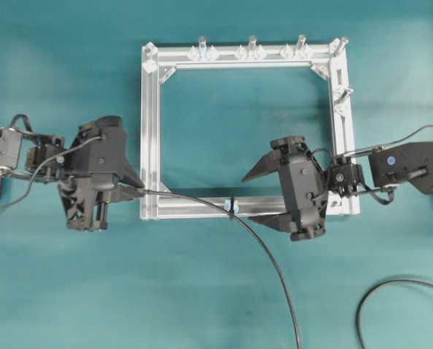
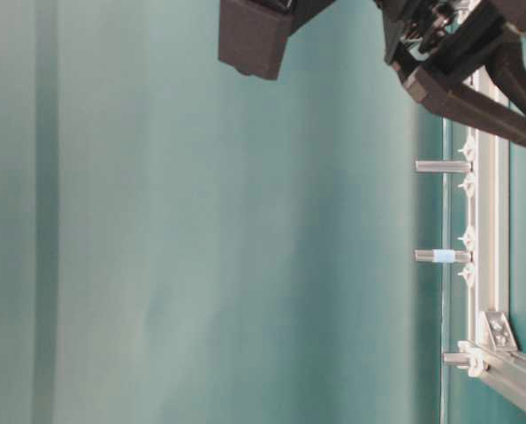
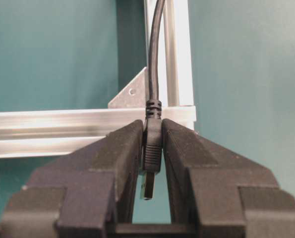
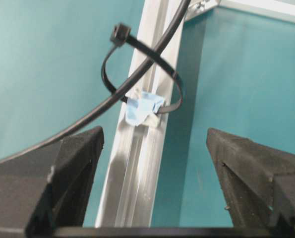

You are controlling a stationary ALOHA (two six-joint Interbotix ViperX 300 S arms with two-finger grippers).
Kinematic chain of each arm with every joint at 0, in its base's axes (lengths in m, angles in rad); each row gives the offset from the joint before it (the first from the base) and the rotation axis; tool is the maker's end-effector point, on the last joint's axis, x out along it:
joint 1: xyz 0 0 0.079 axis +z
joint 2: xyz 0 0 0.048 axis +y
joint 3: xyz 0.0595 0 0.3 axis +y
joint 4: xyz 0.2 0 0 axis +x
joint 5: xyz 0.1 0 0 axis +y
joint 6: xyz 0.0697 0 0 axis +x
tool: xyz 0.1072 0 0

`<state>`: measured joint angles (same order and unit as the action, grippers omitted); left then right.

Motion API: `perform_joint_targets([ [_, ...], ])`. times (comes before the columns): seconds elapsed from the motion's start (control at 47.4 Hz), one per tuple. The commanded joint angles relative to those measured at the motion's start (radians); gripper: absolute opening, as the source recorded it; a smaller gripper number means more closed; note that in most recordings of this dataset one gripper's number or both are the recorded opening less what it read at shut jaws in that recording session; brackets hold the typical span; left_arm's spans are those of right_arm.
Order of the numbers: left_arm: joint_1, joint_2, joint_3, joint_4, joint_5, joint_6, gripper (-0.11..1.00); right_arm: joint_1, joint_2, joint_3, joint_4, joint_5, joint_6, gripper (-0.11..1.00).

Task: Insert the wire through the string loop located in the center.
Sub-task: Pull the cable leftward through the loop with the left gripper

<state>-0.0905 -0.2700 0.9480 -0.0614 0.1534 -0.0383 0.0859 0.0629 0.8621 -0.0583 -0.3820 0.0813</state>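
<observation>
My left gripper (image 3: 152,148) pinches the plug (image 3: 152,151) of the wire (image 1: 267,247): light, floppy; hold near the tip. Right gripper (image 4: 152,163) gapes

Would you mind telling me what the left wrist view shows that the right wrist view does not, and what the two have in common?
Only the left wrist view shows the plug clamped between the left gripper fingers, with the frame's corner bracket behind. Only the right wrist view shows the string loop with its pale-blue tag, the wire passing through it, and the right gripper open in front of it. Both show the wire and the aluminium frame on the teal surface.
</observation>
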Motion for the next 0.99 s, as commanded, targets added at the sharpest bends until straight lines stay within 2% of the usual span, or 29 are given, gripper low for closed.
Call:
perform_joint_targets([
  [0.0, 0.003, -0.026, -0.003, -0.002, 0.0, -0.009, 0.16, 0.0, -0.031, -0.002, -0.002, -0.005, 0.002, 0.84],
  [0.401, 0.003, -0.029, 0.002, -0.002, 0.014, -0.038, 0.16, -0.002, -0.06, 0.026, -0.002, -0.006, 0.003, 0.84],
  [0.675, 0.0, -0.029, 0.043, -0.002, 0.014, -0.071, 0.16, -0.002, -0.075, 0.037, -0.002, -0.005, 0.003, 0.84],
  [0.971, 0.0, -0.011, 0.064, -0.002, 0.005, -0.072, 0.16, 0.0, -0.075, 0.034, -0.002, -0.005, 0.003, 0.84],
])
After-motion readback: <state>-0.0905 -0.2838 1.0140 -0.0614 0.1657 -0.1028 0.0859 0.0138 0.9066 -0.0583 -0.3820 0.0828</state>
